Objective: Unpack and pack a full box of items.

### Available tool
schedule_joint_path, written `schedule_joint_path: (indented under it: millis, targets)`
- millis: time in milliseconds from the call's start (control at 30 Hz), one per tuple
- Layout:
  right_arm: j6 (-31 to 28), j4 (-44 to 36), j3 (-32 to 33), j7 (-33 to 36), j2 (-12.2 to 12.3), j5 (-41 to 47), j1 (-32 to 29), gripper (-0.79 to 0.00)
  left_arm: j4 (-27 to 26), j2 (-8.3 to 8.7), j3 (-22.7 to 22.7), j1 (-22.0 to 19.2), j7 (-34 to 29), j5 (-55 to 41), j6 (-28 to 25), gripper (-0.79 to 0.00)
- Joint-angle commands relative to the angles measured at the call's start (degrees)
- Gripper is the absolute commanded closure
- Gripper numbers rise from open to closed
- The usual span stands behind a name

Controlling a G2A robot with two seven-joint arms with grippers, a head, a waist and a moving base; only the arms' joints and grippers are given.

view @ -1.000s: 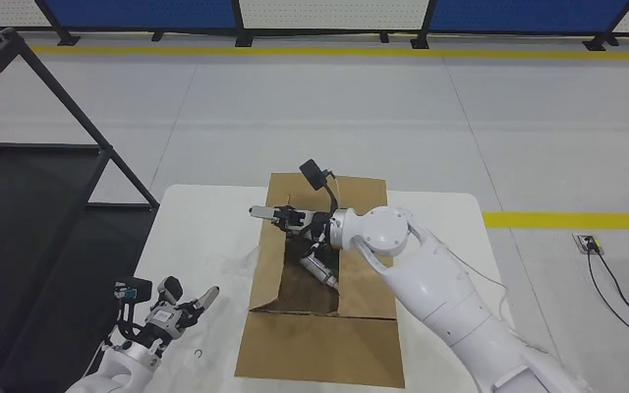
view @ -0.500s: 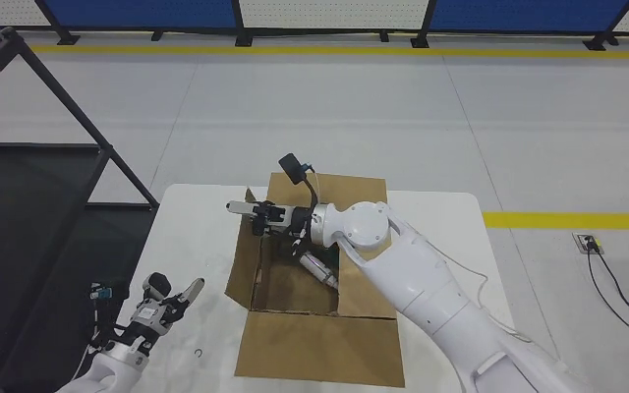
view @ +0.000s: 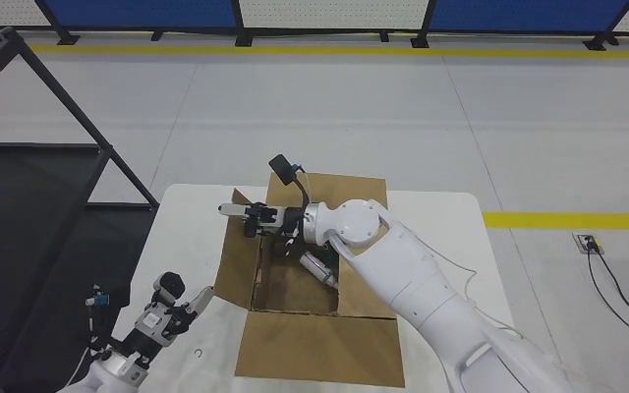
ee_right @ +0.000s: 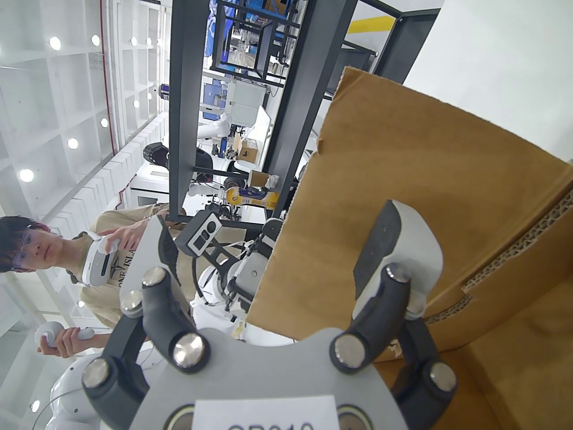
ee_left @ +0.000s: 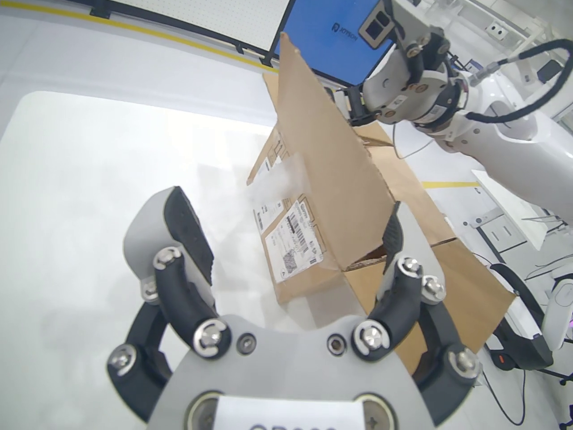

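Observation:
An open cardboard box [view: 319, 349] stands on the white table [view: 187, 221]. My right gripper [view: 236, 209] is at the box's left flap [view: 236, 263], which is raised and leaning outward. In the right wrist view this gripper [ee_right: 275, 217] is open, with the flap's edge [ee_right: 425, 158] running between its fingers. A pale tube-like item [view: 319, 267] lies inside the box. My left gripper [view: 189, 292] hovers over the table off the box's front left corner. It is open [ee_left: 286, 208] with nothing in it, facing the labelled side of the box [ee_left: 293, 243].
A small dark ring [view: 198, 354] lies on the table near my left arm. A black metal frame [view: 59, 196] stands just beyond the table's left edge. The box's front flap lies flat toward the table's near edge.
My right gripper has moved left, swinging the left flap up and outward. My left gripper has risen slightly.

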Motion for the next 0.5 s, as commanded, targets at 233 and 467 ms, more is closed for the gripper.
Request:
schedule_joint_path:
  millis: [233, 467]
  targets:
    - [-1.6, 2.9, 0.4, 1.0, -1.5, -0.2, 0.8, -0.785, -1.4, -0.07, 1.5, 0.3, 0.0, 1.0, -0.1, -0.785]
    - [-2.2, 4.6, 1.1, 1.6, -2.3, -0.4, 1.3, -0.785, -2.1, -0.09, 1.2, 1.1, 0.5, 0.1, -1.4, -0.785]
